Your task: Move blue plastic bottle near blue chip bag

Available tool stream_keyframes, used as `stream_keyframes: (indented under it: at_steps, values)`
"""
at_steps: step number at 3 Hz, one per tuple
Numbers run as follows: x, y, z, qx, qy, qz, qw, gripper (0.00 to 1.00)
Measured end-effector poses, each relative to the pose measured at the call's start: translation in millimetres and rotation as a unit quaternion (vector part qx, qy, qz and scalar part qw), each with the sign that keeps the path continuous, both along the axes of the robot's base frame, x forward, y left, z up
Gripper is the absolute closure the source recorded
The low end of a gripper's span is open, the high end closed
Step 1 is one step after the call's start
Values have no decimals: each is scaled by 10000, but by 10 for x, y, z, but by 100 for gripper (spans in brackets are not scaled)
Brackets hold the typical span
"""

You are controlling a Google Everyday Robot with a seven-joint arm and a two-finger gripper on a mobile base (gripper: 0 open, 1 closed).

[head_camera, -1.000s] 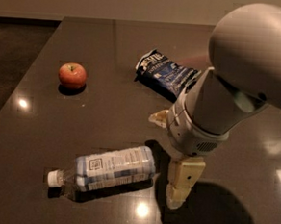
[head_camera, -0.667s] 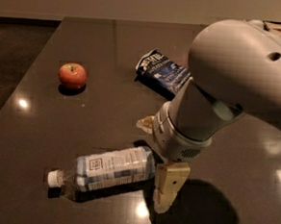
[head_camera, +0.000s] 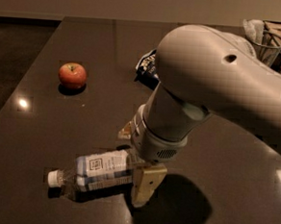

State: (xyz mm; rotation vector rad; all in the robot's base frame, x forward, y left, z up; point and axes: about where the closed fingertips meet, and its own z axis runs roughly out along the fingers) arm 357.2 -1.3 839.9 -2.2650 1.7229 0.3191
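Note:
The blue plastic bottle (head_camera: pixel 95 171) lies on its side on the dark table (head_camera: pixel 32 140) near the front, its white cap pointing left. My gripper (head_camera: pixel 132 166) hangs over the bottle's right end, open, with one tan finger (head_camera: pixel 147 184) on the near side and the other finger (head_camera: pixel 126 130) on the far side. The blue chip bag (head_camera: pixel 146 68) lies further back in the middle. Only its left edge shows, as my arm (head_camera: pixel 214 85) hides the rest.
A red apple (head_camera: pixel 72 75) sits at the left of the table. A clear glass cup with white paper (head_camera: pixel 262 39) stands at the back right. The table's left edge runs diagonally past the apple.
My arm has swung left and down toward the bottle. The gripper now straddles the bottle's right end, and the arm covers most of the chip bag. The bottle has not moved.

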Motion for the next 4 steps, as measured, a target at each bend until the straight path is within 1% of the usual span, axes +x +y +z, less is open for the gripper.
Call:
stream_keyframes:
  at_steps: [1,2,3,4]
  values:
    - [45,72,39,-10,48,-8,10000,41]
    - [198,-22,158,2,-20,-262,9997,64]
    - [494,-244,374,-9,-237,-705,9972,87]
    - [902,-505,603,65,-426,-1221,9916,100]
